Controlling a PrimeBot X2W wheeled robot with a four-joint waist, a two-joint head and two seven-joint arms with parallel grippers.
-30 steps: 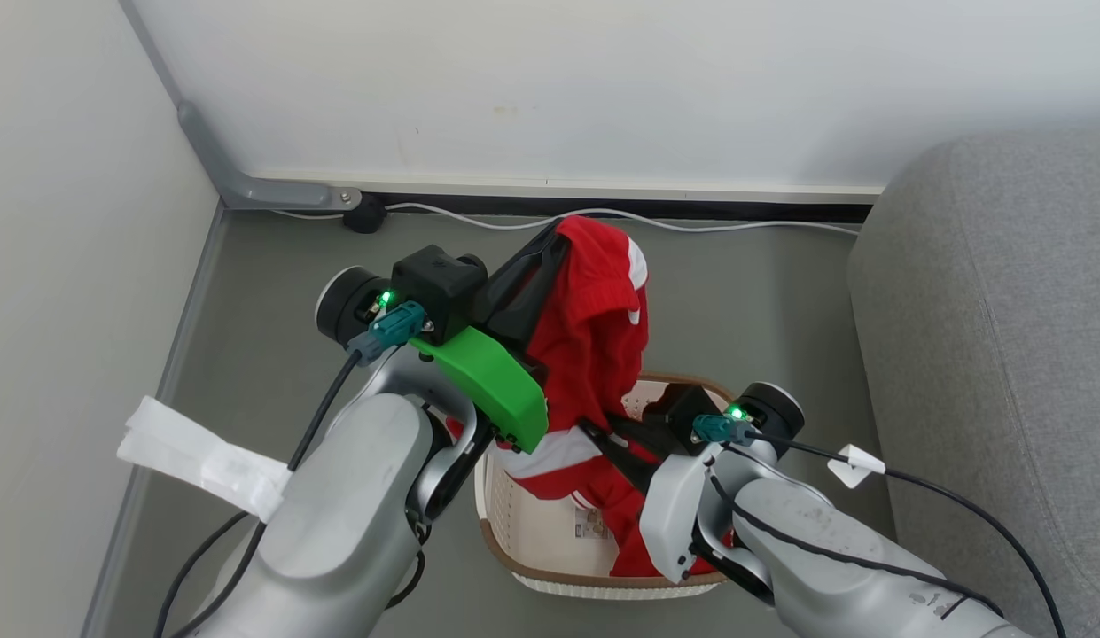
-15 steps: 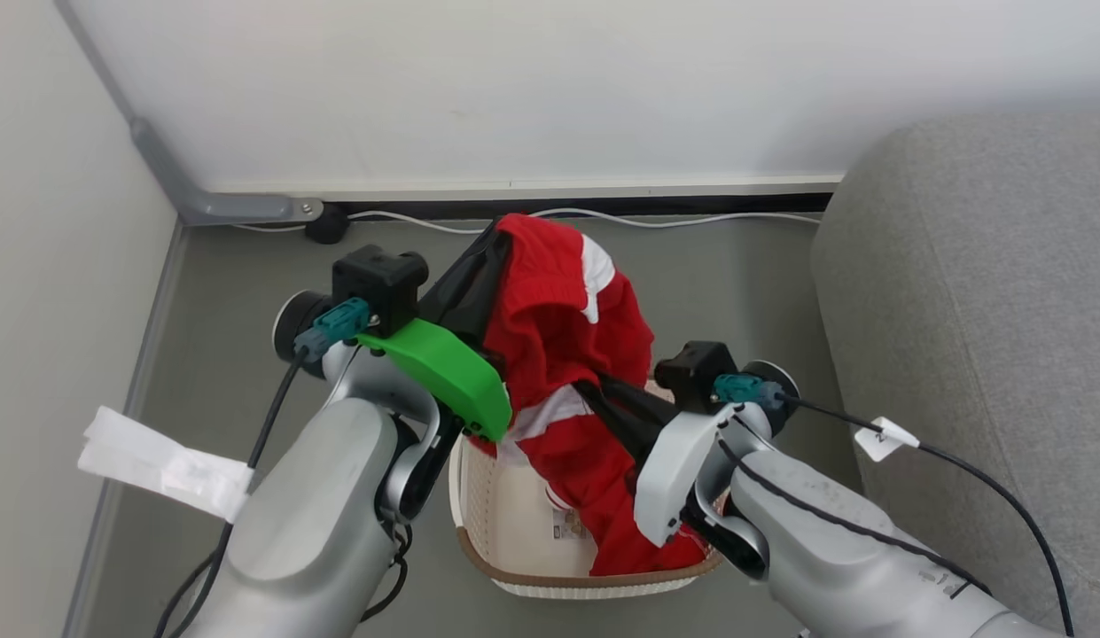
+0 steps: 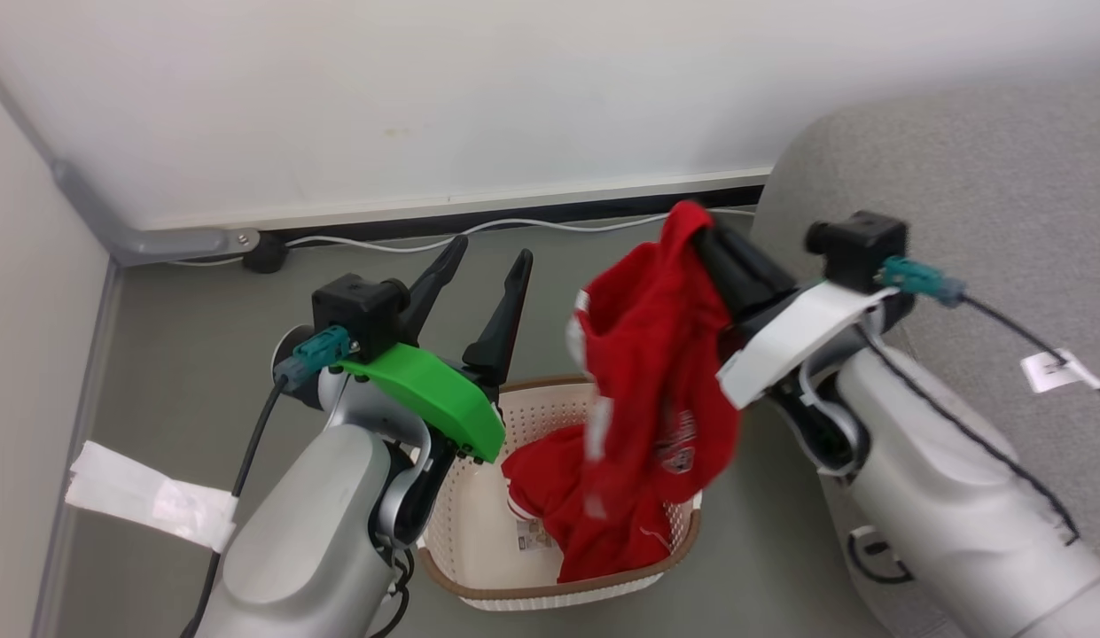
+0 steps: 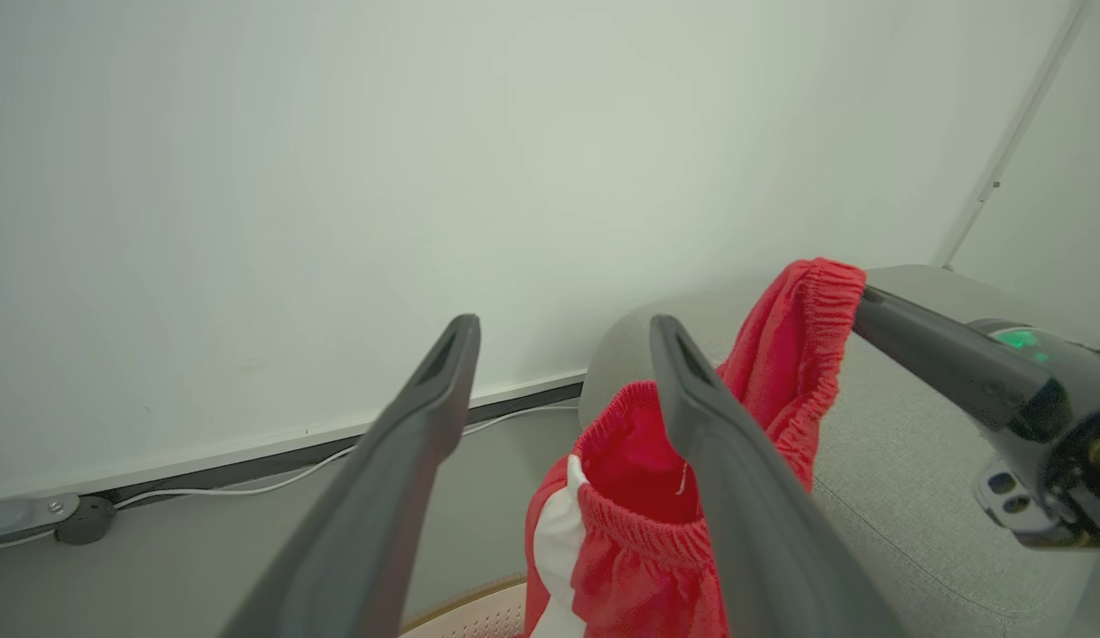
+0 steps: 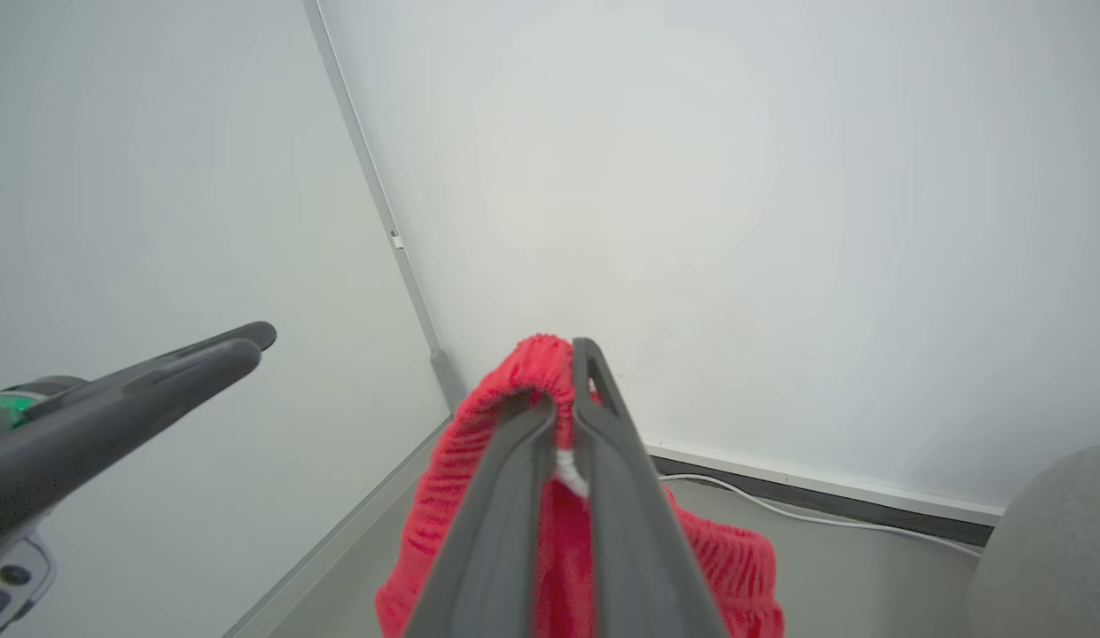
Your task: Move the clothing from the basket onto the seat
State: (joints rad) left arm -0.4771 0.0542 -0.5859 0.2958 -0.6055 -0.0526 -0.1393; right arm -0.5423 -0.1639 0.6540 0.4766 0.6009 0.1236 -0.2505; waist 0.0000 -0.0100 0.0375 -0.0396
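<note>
The right pincer (image 3: pixel 705 232) is clamped on the elastic waistband of a bright-red fabric garment with white stripes (image 3: pixel 656 372), which hangs above the cream round-holed plastic laundry basket (image 3: pixel 567 589), near the grey woven-fabric sofa (image 3: pixel 984 177). Cloth buries its fingertips in the head view; the right wrist view shows them pinched on the hem. The garment's blurred lower folds merge with red cloth in the basket, so I cannot tell whether that is a second piece. The left pincer (image 3: pixel 490 252) stands wide and empty.
</note>
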